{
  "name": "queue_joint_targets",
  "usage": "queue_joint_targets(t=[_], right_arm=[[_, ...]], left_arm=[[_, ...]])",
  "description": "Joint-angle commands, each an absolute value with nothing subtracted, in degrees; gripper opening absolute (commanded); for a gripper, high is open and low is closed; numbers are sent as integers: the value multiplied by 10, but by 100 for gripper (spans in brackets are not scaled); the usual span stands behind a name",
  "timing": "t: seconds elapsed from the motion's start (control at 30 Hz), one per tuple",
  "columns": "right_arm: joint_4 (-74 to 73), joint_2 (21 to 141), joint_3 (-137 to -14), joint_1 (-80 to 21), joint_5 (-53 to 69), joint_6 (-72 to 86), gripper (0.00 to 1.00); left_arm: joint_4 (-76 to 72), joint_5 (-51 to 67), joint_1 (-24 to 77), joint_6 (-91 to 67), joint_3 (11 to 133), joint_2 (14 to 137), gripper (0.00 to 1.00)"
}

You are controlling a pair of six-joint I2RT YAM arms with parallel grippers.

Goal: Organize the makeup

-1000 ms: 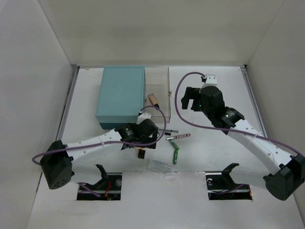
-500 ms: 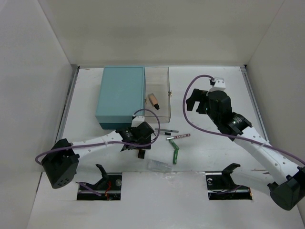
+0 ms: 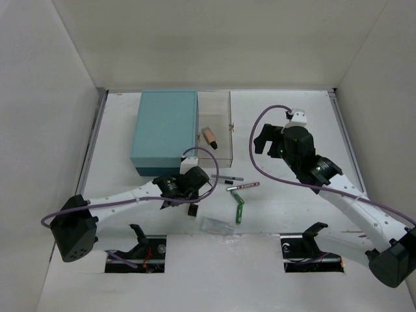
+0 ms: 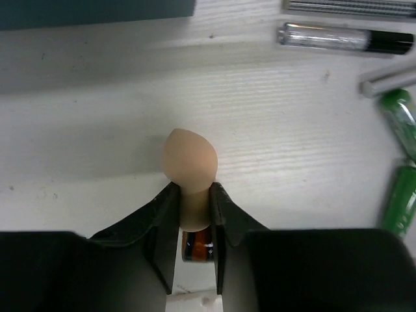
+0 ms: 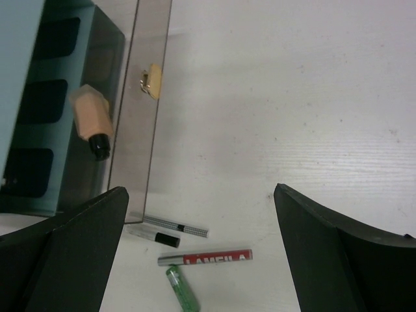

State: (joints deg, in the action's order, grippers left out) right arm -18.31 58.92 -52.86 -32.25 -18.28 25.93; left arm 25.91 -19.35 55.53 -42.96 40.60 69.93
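Left gripper (image 4: 192,195) pinches beige sponge (image 4: 189,158), rounded tip sticking out past fingertips, over white table (image 4: 97,143) with faint grain. Cannot tell whether sponge touches table. Small black piece (image 3: 193,210) just beside gripper.

Right gripper (image 5: 200,190) spread wide, holding nothing.

Grey pencil (image 3: 227,177), pink pencil (image 3: 243,186) and green stick (image 3: 239,209) between arms. Clear packet (image 3: 218,225) nearer bases. Tan black-capped tube (image 5: 90,120) in open clear drawer (image 5: 146,130), beside teal box (image 3: 166,130).

White walls (image 3: 214,39) on three sides.

left arm (image 3: 123,198) low, left fingers (image 4: 166,218) clamped, right arm (image 3: 354,198) raised, right fingers (image 5: 71,253) spread
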Motion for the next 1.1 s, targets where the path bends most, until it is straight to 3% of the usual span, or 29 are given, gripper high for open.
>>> queue_joint_targets(t=[0.0,0.33,0.47,0.6,0.63,0.67,0.77,0.93,1.07], right_arm=[[-161,583,-509,-321,-189,272,100],[-166,565,-476,-311,-184,272,100],[-163,564,-471,-306,-181,272,100],[-163,572,-473,-309,-179,272,100],[-163,575,-474,-309,-177,269,100],[-162,577,-475,-309,-174,266,100],[-162,583,-479,-315,-168,260,100],[-156,575,-476,-367,-166,214,100],[-146,534,-464,-441,-151,153,100]], left_arm=[[293,-203,587,-416,460,675,14],[331,-309,670,-280,685,691,15],[238,-325,604,-181,736,762,17],[196,-236,509,-179,759,837,18],[189,-221,490,-181,765,853,24],[181,-209,478,-180,772,867,40],[167,-192,458,-177,798,887,58],[175,-164,453,-156,817,874,79],[180,-164,458,-156,793,814,83]])
